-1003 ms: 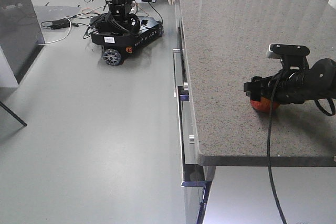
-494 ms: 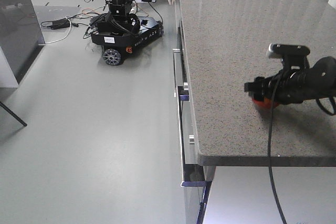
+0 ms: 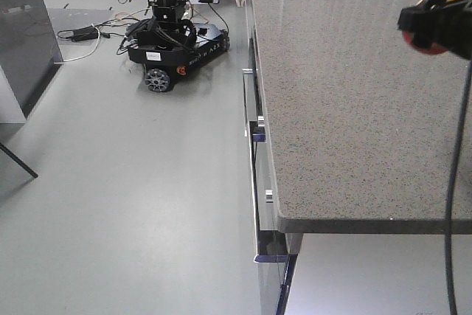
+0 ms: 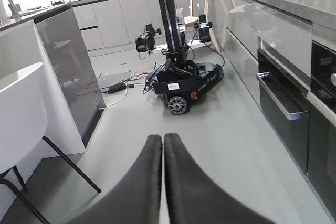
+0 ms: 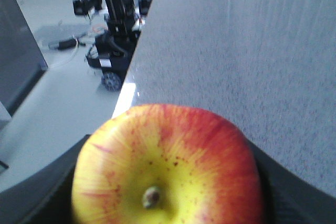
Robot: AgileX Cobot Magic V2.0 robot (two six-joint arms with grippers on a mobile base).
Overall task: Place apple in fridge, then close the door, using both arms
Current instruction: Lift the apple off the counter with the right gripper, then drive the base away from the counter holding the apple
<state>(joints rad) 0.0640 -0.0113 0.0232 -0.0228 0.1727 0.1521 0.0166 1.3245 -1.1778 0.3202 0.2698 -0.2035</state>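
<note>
The pale grey floor (image 3: 133, 197) is the widest open stretch we see, running bare between a tall dark grey glossy panel with a white side (image 3: 22, 27) on the left and the long speckled grey stone counter (image 3: 332, 108) on the right. The counter's front edge runs straight up the front view, with metal drawer handles (image 3: 254, 134) jutting just out from the cabinet face below it. Its near corner is square, and its top is bare across the stretch in view. At the far end of the floor stands a black wheeled robot base with cables (image 3: 173, 42), well apart from both arms. In the left wrist view a white round-backed chair on thin black legs (image 4: 21, 108) sits close on the left.

The black left gripper (image 4: 163, 139) hangs low over the floor, its two fingers pressed together with nothing between them.

The black right gripper (image 3: 417, 23) is up at the far right, above the counter top. Its fingers (image 5: 44, 195) are clenched around the round red and yellow apple (image 5: 168, 171), one on each side, with the stem dimple facing the wrist camera. The apple is clear of the stone.
</note>
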